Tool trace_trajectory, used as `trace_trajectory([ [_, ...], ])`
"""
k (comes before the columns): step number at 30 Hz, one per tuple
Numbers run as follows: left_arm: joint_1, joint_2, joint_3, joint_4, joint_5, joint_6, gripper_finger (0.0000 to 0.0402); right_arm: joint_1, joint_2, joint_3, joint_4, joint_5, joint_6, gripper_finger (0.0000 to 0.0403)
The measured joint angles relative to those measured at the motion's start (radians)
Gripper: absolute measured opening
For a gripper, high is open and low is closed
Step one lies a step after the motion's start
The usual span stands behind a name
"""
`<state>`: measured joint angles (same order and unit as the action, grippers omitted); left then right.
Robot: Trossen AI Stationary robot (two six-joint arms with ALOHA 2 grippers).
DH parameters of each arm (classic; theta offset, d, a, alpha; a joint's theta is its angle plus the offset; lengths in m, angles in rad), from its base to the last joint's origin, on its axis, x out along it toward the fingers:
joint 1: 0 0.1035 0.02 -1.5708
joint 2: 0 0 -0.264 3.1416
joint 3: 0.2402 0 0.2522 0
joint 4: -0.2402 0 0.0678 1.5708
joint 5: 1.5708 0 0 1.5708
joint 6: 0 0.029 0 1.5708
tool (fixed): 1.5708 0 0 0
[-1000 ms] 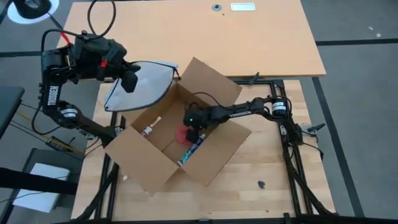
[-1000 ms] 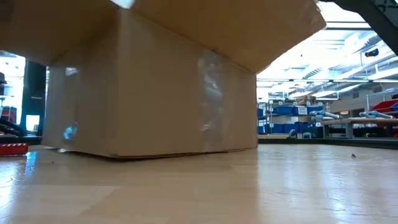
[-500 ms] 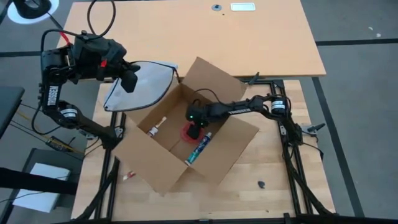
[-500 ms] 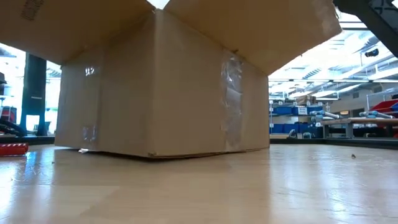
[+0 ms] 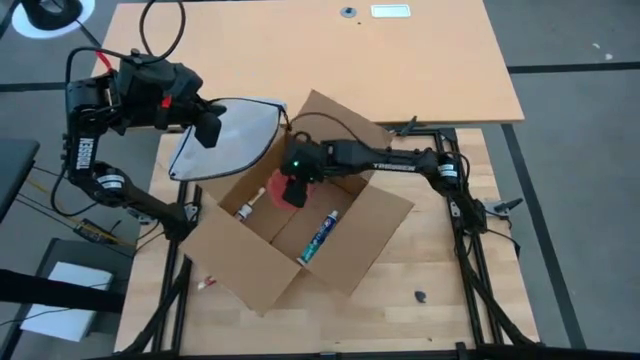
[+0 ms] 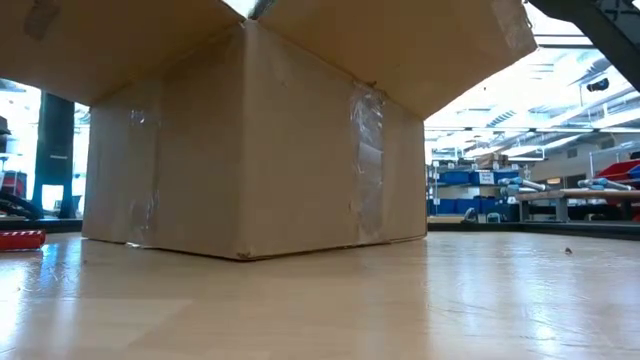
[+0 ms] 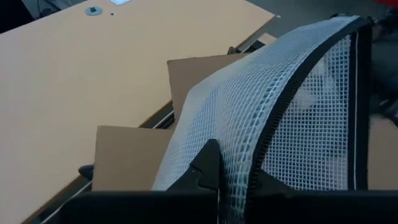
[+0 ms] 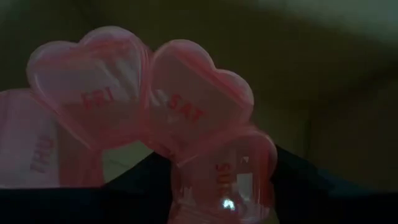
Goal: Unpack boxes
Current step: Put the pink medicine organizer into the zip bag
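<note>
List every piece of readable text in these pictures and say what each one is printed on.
"FRI" – a pink heart-shaped compartment of the pill organizer.
"SAT" – the heart compartment beside it.
"THU" – the paler compartment at the edge, partly cut off.
"SU" – the lowest heart; the rest is unreadable.
Toothpaste tube in the carton: printing too small to read.

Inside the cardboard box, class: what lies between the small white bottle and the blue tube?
In the high view, the red heart-shaped pill organizer in the right gripper hangs between the white bottle and blue tube inside the box.
</note>
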<state>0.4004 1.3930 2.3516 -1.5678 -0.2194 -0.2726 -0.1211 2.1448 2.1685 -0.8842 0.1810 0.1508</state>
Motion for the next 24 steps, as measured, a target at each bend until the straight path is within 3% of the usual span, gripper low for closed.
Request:
trace_trajectory([
  [4, 0.000, -0.009, 0.003, 0.022, 0.020, -0.004, 0.0006, 0.027, -0.003, 0.188, -0.143, 0.056, -0.121, 0.0205],
  [14, -0.002, -0.057, 0.005, 0.190, 0.203, -0.133, 0.0006, 0.132, -0.226, 0.118, -0.109, 0.101, -0.190, 0.0205],
  [19, -0.019, -0.053, -0.047, 0.189, 0.195, -0.175, 0.0006, 0.207, -0.336, 0.117, -0.117, 0.165, -0.246, 0.0204],
  [24, -0.030, -0.051, -0.185, 0.227, 0.161, -0.229, 0.0006, 0.277, -0.431, 0.118, -0.104, 0.245, -0.278, 0.0204],
])
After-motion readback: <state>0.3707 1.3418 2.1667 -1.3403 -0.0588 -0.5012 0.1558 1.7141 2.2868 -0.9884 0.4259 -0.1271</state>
